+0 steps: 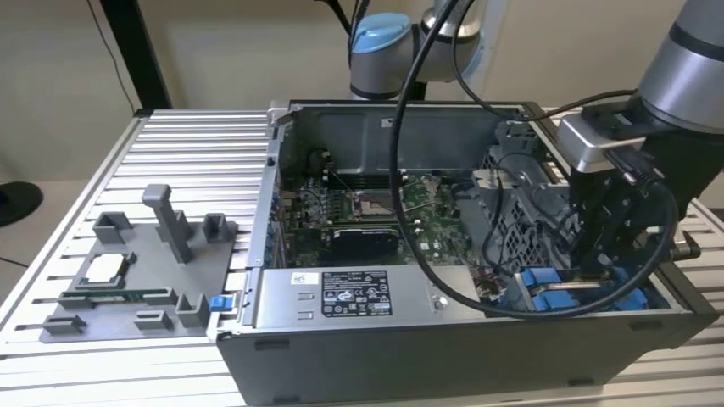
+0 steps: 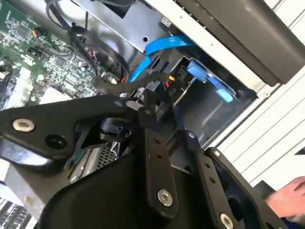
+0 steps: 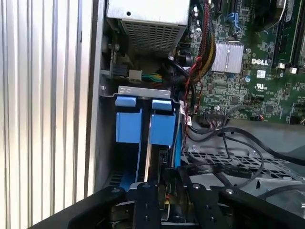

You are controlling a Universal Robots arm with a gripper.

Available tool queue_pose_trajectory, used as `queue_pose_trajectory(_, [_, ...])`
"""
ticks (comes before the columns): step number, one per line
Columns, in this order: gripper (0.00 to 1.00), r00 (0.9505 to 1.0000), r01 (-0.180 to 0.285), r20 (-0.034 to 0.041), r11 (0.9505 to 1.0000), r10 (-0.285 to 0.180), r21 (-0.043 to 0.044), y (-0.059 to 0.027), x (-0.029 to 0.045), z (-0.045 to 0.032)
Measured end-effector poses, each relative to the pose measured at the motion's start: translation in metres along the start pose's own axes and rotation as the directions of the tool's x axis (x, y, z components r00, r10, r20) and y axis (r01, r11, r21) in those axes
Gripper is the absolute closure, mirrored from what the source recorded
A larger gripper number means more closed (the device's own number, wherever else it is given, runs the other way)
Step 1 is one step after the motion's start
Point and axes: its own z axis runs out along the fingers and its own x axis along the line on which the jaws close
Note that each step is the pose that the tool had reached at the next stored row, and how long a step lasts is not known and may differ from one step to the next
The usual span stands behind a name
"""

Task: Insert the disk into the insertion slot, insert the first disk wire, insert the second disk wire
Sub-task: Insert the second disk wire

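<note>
The disk sits in the insertion slot at the open computer case's corner, toward the exterior view's right. Its blue frame stands beside a second blue frame, and the metal body is partly visible. My gripper reaches down into that bay just behind the frames. In the second wrist view the black fingers stand apart, and the gripper is open beside a black disk wire connector whose dark cable trails toward the board. A flat blue wire curves past close by.
A grey labelled power-supply box lies along the case's near wall, with the motherboard behind it. A grey fixture with parts stands on the ribbed table at the exterior view's left. A person's hand is beside the case.
</note>
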Motion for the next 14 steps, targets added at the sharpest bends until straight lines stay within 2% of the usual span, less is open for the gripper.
queue_pose_trajectory(3, [0.0, 1.0, 0.0, -0.0007, 1.0, 0.0, 0.0, -0.0007, -0.0004, -0.0145])
queue_pose_trajectory(4, [0.0, 1.0, 0.0, -0.0007, 1.0, 0.0, 0.0, -0.0008, -0.0004, -0.0171])
queue_pose_trajectory(14, [0.0, 1.0, 0.0, -0.0004, 1.0, 0.0, 0.0003, -0.001, -0.0006, -0.0203])
